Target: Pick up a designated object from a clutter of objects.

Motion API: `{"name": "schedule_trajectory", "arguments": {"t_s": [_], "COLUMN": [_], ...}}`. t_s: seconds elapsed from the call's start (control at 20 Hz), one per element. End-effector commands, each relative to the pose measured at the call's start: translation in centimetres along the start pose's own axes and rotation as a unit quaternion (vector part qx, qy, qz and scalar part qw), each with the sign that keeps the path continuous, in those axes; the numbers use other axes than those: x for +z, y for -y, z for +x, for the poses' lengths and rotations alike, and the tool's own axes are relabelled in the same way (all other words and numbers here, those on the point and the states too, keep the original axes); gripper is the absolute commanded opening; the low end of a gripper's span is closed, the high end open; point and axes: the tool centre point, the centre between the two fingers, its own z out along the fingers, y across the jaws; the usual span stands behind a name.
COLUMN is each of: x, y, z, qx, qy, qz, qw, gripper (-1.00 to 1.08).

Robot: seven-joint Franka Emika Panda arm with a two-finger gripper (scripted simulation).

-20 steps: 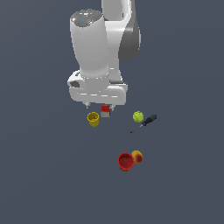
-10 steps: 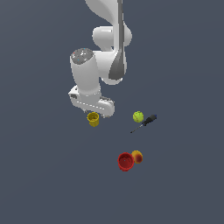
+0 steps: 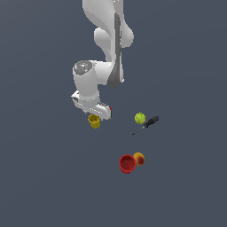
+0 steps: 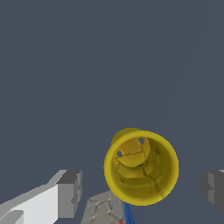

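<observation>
gripper (image 4: 141,188) spread wide, fingers either side of upright yellow cup (image 4: 141,166), not touching.

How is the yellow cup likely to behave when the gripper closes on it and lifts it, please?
The yellow cup looks hollow and thin-walled, so probably light and somewhat squeezable. Its tapered, rounded wall may slip between the fingers unless gripped squarely. It sits between the open jaws of the gripper, so an off-centre squeeze might tip it.
</observation>
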Motion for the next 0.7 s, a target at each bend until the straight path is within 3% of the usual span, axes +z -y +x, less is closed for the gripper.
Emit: {"name": "schedule_trajectory", "arguments": {"t_s": [0.0, 0.65], "x": [0.6, 2.5], "y": [-0.5, -0.7], "z": [-0.4, -0.6], "qx": [0.008, 0.012], "qy": [0.000, 0.000], "qz": [-0.001, -0.002], "qw": [1.0000, 0.9999], "gripper": [1.00, 1.00]}}
